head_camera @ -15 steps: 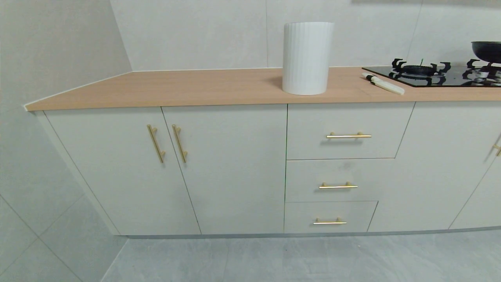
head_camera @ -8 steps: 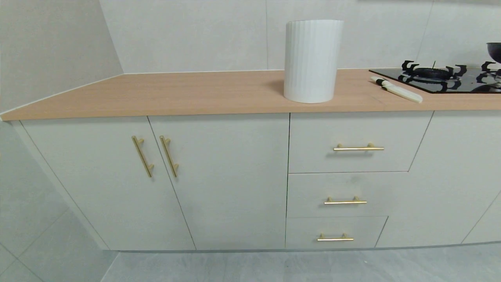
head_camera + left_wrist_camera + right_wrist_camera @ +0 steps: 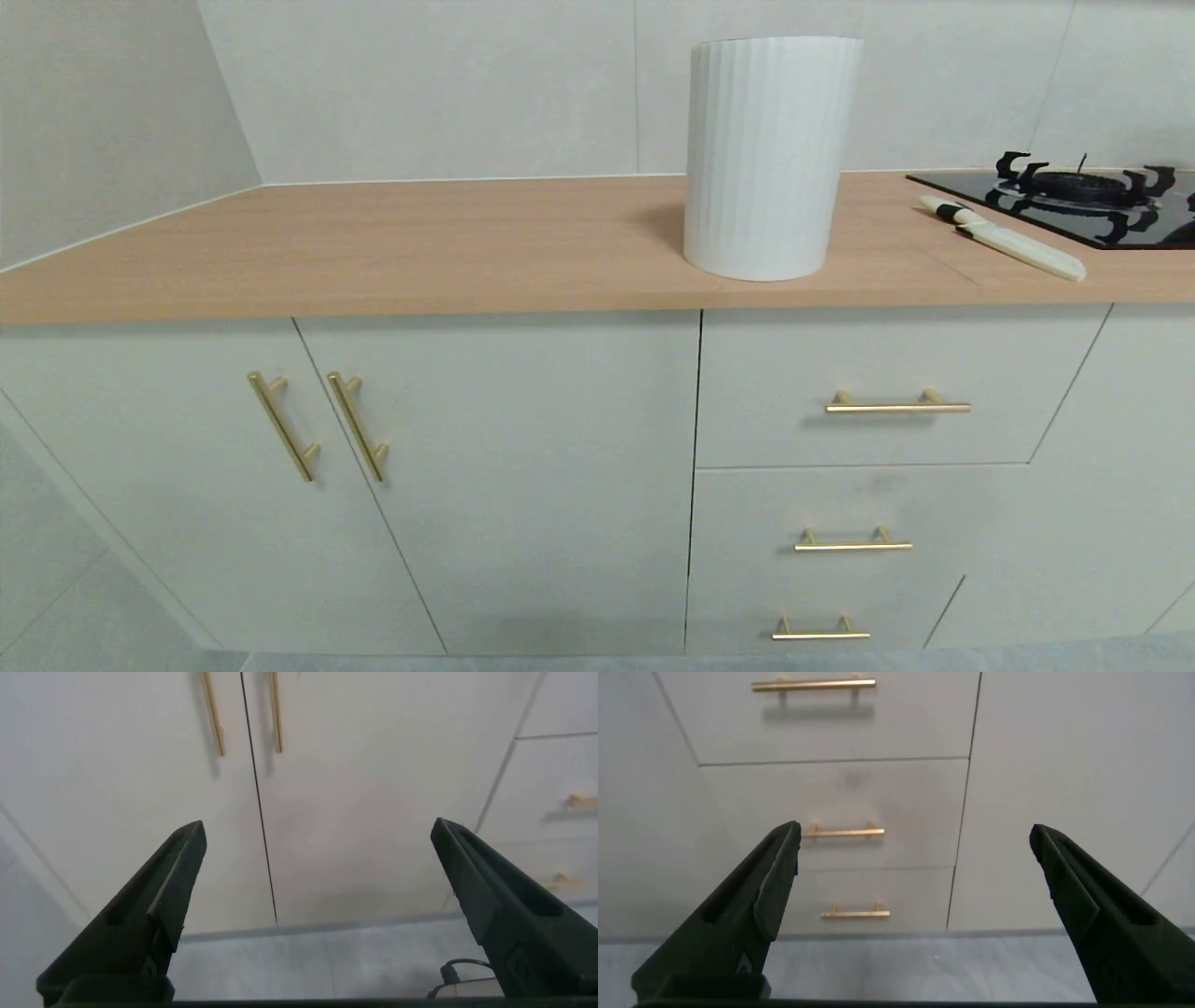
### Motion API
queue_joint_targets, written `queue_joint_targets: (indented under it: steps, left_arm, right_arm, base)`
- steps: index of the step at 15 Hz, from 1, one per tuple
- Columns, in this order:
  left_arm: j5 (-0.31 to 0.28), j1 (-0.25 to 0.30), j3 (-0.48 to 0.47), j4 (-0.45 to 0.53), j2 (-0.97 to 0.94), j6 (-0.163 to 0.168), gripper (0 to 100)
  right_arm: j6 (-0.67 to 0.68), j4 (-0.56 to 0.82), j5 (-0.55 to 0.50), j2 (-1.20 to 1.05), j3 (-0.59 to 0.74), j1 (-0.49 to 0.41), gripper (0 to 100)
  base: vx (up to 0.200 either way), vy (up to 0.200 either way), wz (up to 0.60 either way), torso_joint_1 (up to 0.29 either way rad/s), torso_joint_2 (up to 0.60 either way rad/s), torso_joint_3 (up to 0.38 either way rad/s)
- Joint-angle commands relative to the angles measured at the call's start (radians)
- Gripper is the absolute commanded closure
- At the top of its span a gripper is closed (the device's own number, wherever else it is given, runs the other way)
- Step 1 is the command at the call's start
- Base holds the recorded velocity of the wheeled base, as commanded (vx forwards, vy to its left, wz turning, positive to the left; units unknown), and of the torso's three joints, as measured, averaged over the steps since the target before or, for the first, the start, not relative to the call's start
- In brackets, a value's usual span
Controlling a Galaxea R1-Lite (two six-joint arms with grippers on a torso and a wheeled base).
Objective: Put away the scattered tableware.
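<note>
A white ribbed cylindrical holder [image 3: 761, 159] stands upright on the wooden countertop [image 3: 420, 243]. To its right a knife [image 3: 1004, 240] with a cream blade and a black-banded handle lies flat beside the hob. My left gripper [image 3: 318, 840] is open, low down in front of the double cabinet doors [image 3: 252, 793], holding nothing. My right gripper [image 3: 915, 845] is open too, facing the drawer fronts [image 3: 840, 812] with nothing between its fingers.
A black gas hob [image 3: 1083, 201] with pan supports sits at the counter's right end. Below are two doors with gold handles [image 3: 317, 434] and three stacked drawers [image 3: 868, 467]. Tiled walls close the back and left.
The whole head picture has shifted and grown: the camera has come closer to the counter. Holder and knife keep their places on the counter.
</note>
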Motion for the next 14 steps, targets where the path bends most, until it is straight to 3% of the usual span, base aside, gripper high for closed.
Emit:
queue_joint_targets:
  steps: [1, 6, 14]
  left_arm:
    - [0.0, 0.0, 0.0, 0.0, 0.0, 0.0, 0]
    - [0.0, 0.0, 0.0, 0.0, 0.0, 0.0, 0]
    - [0.0, 0.0, 0.0, 0.0, 0.0, -0.001, 0]
  right_arm:
    - [0.0, 0.0, 0.0, 0.002, 0.0, 0.0, 0]
    - [0.0, 0.0, 0.0, 0.002, 0.0, 0.0, 0]
    - [0.0, 0.0, 0.0, 0.002, 0.0, 0.0, 0]
  base:
    - [0.2, 0.0, 0.0, 0.002, 0.0, 0.002]
    - [0.2, 0.0, 0.0, 0.003, 0.0, 0.0]
    - [0.0, 0.0, 0.0, 0.0, 0.0, 0.0]
